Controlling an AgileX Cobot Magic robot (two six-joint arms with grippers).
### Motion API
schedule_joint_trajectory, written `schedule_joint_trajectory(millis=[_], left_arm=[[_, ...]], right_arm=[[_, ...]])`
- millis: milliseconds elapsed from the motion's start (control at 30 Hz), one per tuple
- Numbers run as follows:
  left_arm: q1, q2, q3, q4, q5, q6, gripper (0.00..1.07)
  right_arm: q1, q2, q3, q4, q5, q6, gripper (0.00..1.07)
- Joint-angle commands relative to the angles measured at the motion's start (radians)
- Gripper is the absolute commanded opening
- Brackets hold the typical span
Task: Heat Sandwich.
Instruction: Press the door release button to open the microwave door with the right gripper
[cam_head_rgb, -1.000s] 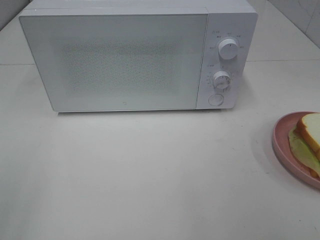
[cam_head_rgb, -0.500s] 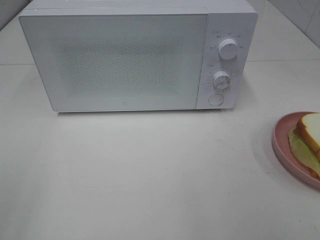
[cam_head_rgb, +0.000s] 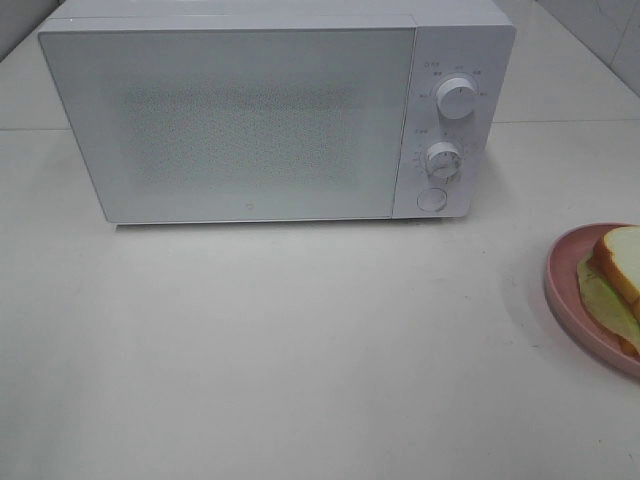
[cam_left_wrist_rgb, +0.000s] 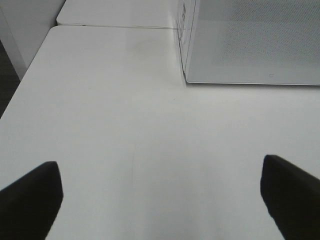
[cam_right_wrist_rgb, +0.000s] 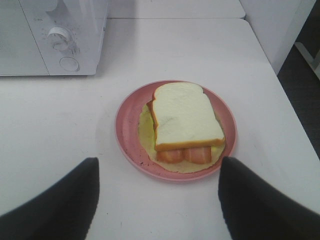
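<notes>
The sandwich (cam_right_wrist_rgb: 185, 122), white bread over pale lettuce and reddish filling, lies on a round pink plate (cam_right_wrist_rgb: 127, 130); the high view cuts both off at the right picture edge, sandwich (cam_head_rgb: 622, 265) on plate (cam_head_rgb: 562, 285). My right gripper (cam_right_wrist_rgb: 157, 200) hovers open just short of the plate, one dark finger (cam_right_wrist_rgb: 65, 200) on each side, nothing between them. My left gripper (cam_left_wrist_rgb: 160, 200) is open over bare table near the microwave's left front corner (cam_left_wrist_rgb: 186, 77). The white microwave (cam_head_rgb: 250, 120) stands at the back with its door shut. Neither gripper shows in the high view.
The microwave's panel has two knobs (cam_head_rgb: 457, 99) (cam_head_rgb: 442, 160) and a round button (cam_head_rgb: 431, 199). A seam (cam_head_rgb: 560, 123) crosses the white table behind it. The table's right edge (cam_right_wrist_rgb: 285, 100) drops off beside the plate, and its left edge (cam_left_wrist_rgb: 25, 85) borders a dark gap.
</notes>
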Motion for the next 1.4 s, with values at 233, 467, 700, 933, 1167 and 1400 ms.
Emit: schedule_joint_trajectory(millis=[233,467,700,933,1167,1400], left_arm=[[0.003,-0.029,0.002,-0.002,-0.002,0.001,1.01],[0.003,-0.029,0.002,-0.002,-0.002,0.001,1.01],[0.003,-0.029,0.002,-0.002,-0.002,0.001,1.01],[0.003,-0.029,0.002,-0.002,-0.002,0.001,1.01],[0.003,-0.029,0.002,-0.002,-0.002,0.001,1.01],[0.003,-0.029,0.002,-0.002,-0.002,0.001,1.01]], right_arm=[[-0.008,0.119,-0.008,0.004,-0.085,-0.01,0.67],[-0.008,0.205,-0.008,0.004,-0.124,-0.01,0.67],[-0.008,0.283,-0.008,0.003,-0.189,-0.01,0.83],[-0.008,0.379,-0.008,0.002,-0.265,-0.01,0.83],[-0.008,0.492,-0.008,0.002,-0.373,-0.01,0.82],[-0.008,0.606,-0.008,0.002,-0.487,-0.01,0.8]])
